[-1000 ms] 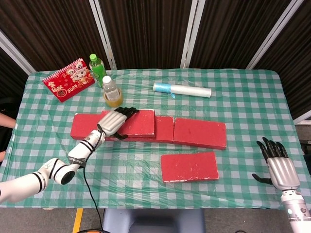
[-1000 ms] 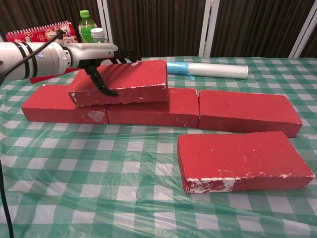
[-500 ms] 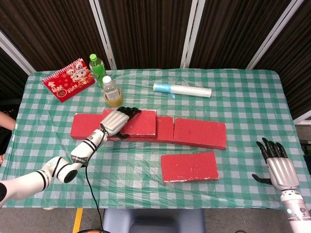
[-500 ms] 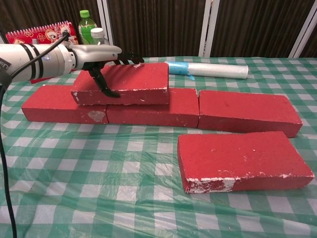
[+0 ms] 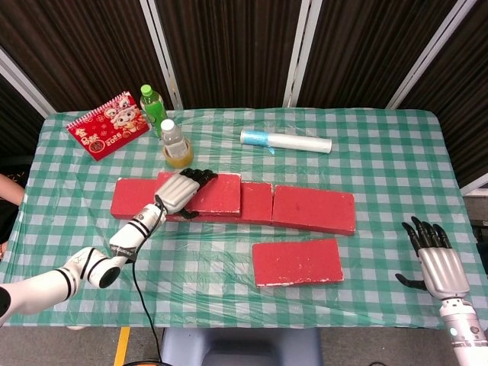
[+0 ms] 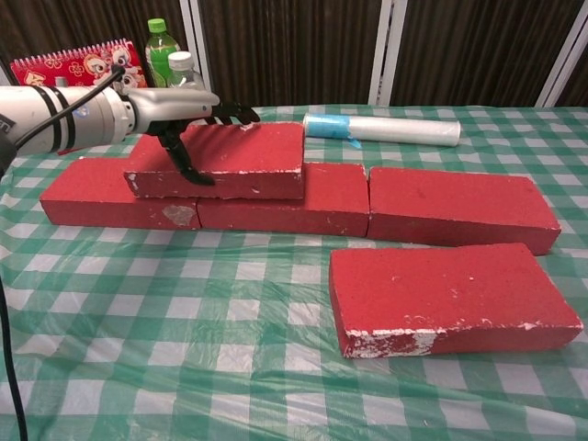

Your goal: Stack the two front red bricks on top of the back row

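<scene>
My left robot hand (image 6: 188,124) grips stacked brick (image 6: 230,158) atop back row (image 6: 441,207), over left joint. Remaining front brick (image 6: 450,294) before row's right end: judge rigid, heavy, gritty; grasp across long edges. Right robot hand (image 5: 436,259) spread, empty.

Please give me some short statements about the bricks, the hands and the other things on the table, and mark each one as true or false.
1. The left hand holds a red brick that lies on the back row. True.
2. Both front bricks are already stacked. False: one front brick lies alone on the tablecloth.
3. The right hand holds a brick. False: it is open and holds nothing.
4. A white roll lies behind the back row. True.
5. Both bottles stand right of the roll. False: they stand left of it.
</scene>
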